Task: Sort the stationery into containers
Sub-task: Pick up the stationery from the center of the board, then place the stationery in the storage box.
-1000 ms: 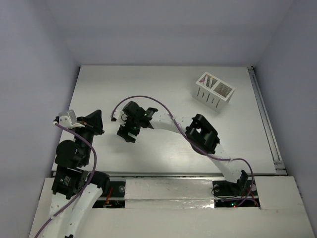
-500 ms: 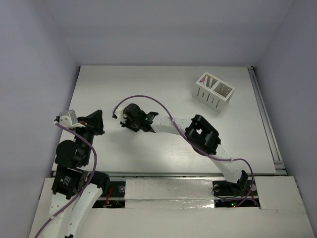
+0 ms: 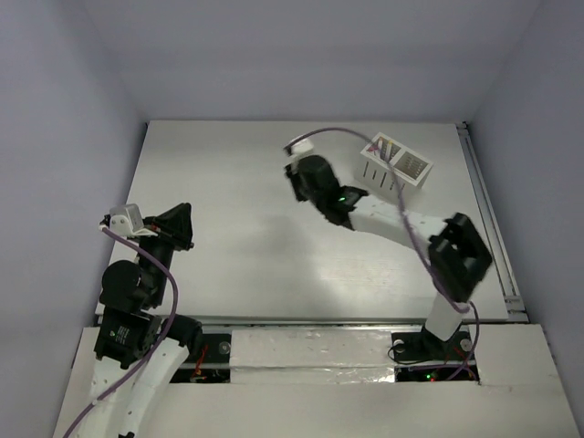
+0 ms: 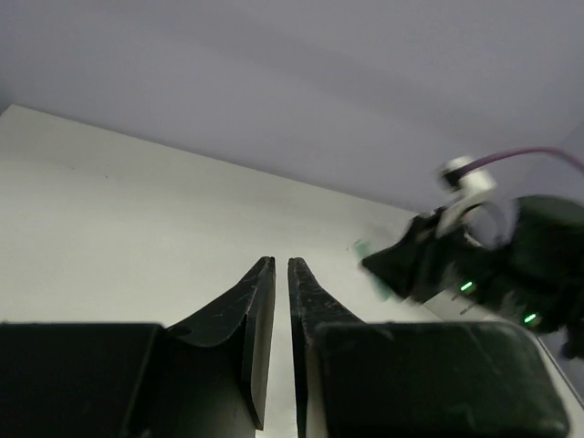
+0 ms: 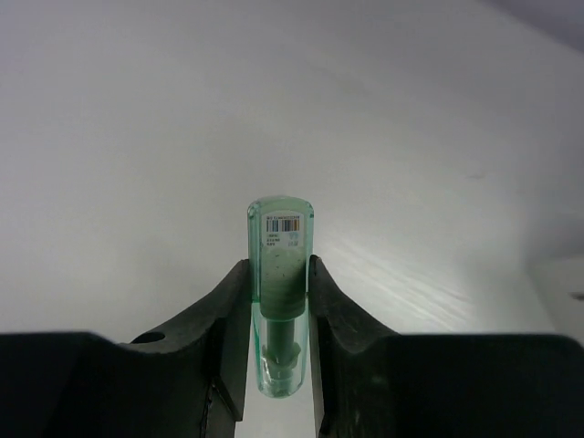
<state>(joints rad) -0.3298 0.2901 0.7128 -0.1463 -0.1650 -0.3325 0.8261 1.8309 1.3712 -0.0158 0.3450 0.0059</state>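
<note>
Right gripper (image 5: 278, 306): fingers (image 5: 228, 315) were clamped on the mint-green piece (image 5: 279, 265), with a gap only as wide as the piece. The grip was at mid-body, and the barcoded end stuck out past the tips. The piece appeared to be lifted off the table (image 5: 411, 137).

Change: a second earlier this gripper sat low near the table's middle, a little toward 9 o'clock, and half a second earlier it was still about there. It had since swung off toward 1 o'clock, and the elbow had swept out to the right side. The top view put the white holder (image 3: 395, 164) at roughly 3 o'clock of the gripper, near but not touching. The piece itself could not be made out from above.

Left gripper (image 4: 281, 301): fingers were almost together, a thin slit between them, nothing held. It was parked at the table's 9 o'clock edge and had not moved over the same second.

Reading: the pick looked done and the carry was under way. What remained was getting the piece over one compartment and letting it go. Which compartment it was meant for could not be told.
</note>
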